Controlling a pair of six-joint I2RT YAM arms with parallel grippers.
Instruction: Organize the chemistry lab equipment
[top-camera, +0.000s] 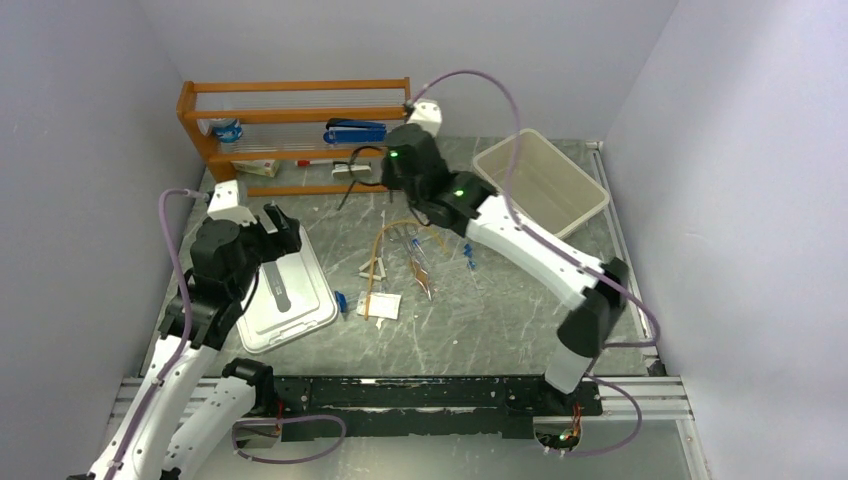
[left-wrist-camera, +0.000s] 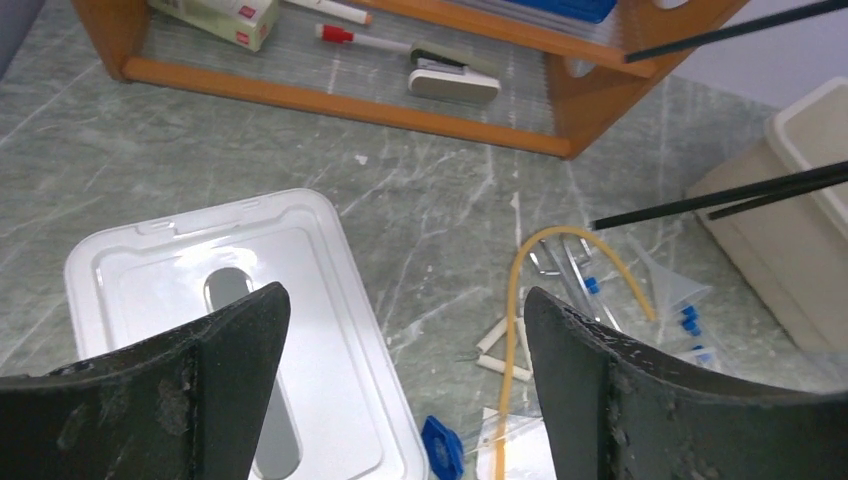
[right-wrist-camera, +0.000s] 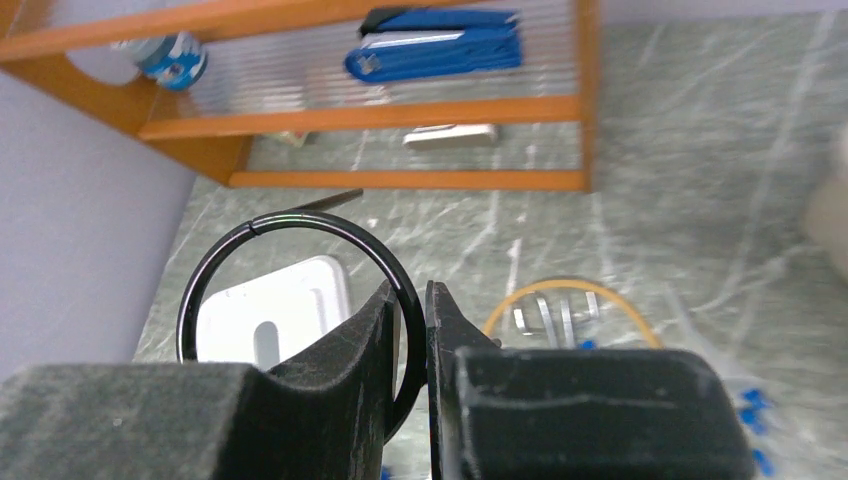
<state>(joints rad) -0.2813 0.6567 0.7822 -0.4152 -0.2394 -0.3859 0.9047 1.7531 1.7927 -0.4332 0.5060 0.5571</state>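
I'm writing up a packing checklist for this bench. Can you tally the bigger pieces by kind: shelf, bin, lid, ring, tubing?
shelf: 1
bin: 1
lid: 1
ring: 1
tubing: 1
Total: 5

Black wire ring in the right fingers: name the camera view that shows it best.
Right wrist view: nearly the whole ring shows, pinched between the right fingers. The left wrist view catches only thin black rods, likely its legs; the top view shows only small wire bits beside the right wrist.
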